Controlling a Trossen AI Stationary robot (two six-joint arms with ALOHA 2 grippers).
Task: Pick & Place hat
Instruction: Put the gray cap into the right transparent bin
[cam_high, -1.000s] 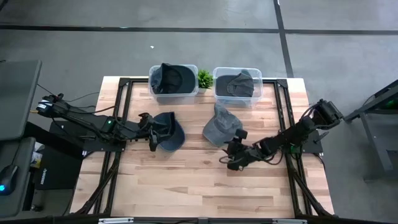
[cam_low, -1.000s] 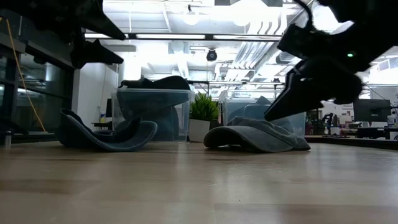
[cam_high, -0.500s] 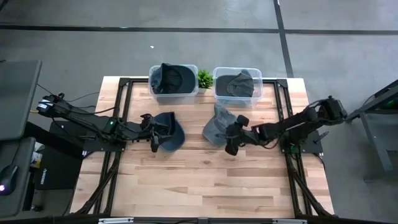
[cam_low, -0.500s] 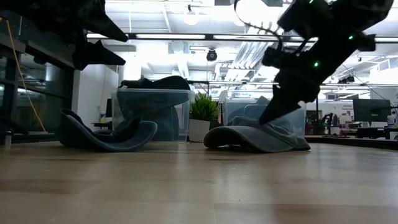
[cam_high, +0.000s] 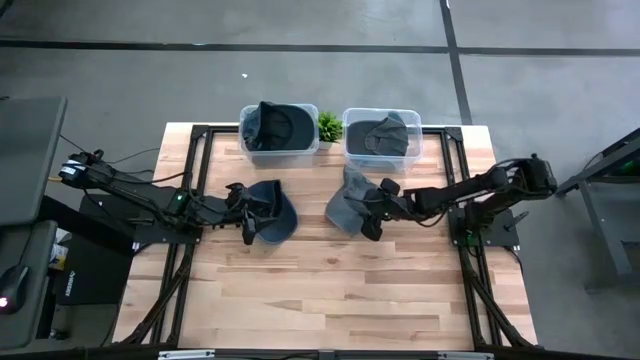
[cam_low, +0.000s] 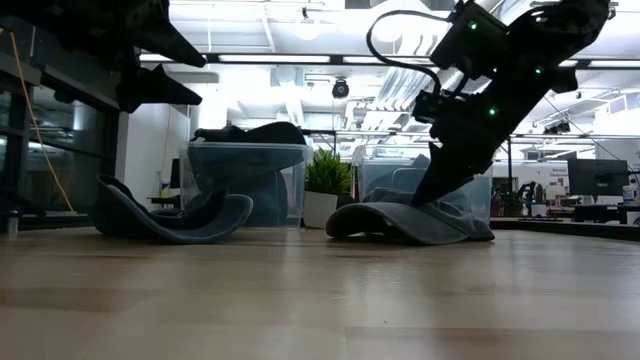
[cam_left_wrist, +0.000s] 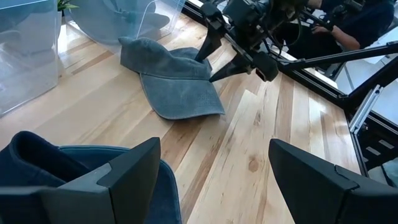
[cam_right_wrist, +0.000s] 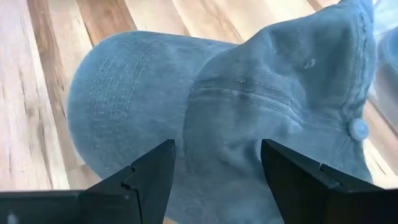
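Observation:
A grey hat (cam_high: 348, 200) lies brim-down on the table right of centre, also in the right wrist view (cam_right_wrist: 205, 112) and the low view (cam_low: 400, 222). My right gripper (cam_high: 369, 208) stands open at its right side, slanting down, with one finger on either side of the crown (cam_right_wrist: 217, 146). A dark blue hat (cam_high: 272, 212) lies upside down left of centre. My left gripper (cam_high: 243, 212) hangs open at that hat's left rim (cam_left_wrist: 56, 168). My right gripper has its fingertips (cam_low: 425, 195) down at the grey hat's crown, coming slantwise from the table's right. Whether they touch the cloth I cannot tell. My left gripper's finger (cam_left_wrist: 118, 180) stands over the blue hat's rim; it does not touch it.
Two clear bins stand at the far edge, the left bin (cam_high: 278, 130) and the right bin (cam_high: 381, 136), each with a dark hat inside. A small green plant (cam_high: 329, 125) sits between them. Bare wood (cam_high: 320, 290) fills the near half of the table.
My right gripper has swung from the near side of the grey hat toward the far edge, up to the hat's crown, rolling as it went. Both hats have stayed where they were.

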